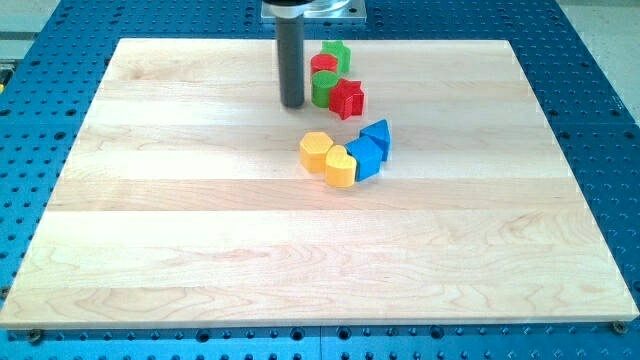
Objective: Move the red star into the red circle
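A pale wooden board point(200, 250) lies on a blue perforated table point(600, 120). Near the view's top centre, a dark rod comes straight down; my tip point(292, 104) rests on the board just left of a small cluster of blocks. The rod has no jaws, so nothing is open, closed or gripped. In that cluster, the red star point(347, 98) sits at the lower right, touching a green cylinder point(324, 91). The red circle point(324, 65) lies just above that cylinder, with a green star point(337, 53) behind it. The red star appears close to the red circle but separated by the green cylinder, so the push seems unfinished. Lower down, apart, sit a yellow hexagon point(316, 151), a yellow heart point(341, 166), a blue block point(364, 157) and a blue triangle point(377, 135). No containers are visible.
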{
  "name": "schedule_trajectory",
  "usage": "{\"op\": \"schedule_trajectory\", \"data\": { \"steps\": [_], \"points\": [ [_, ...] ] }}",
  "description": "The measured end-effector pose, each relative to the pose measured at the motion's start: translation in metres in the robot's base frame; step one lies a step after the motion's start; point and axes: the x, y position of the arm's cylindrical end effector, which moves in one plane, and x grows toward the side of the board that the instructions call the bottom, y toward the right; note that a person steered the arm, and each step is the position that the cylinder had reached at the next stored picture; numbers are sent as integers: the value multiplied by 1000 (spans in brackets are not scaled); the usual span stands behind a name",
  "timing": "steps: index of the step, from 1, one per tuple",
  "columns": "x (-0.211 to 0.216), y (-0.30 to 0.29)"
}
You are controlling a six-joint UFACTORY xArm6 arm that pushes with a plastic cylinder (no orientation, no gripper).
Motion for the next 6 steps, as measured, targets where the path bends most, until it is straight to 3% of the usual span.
{"op": "schedule_trajectory", "data": {
  "steps": [1,4,5,6],
  "points": [
    [39,38],
    [17,138],
    [1,145],
    [-29,112]
  ]
}}
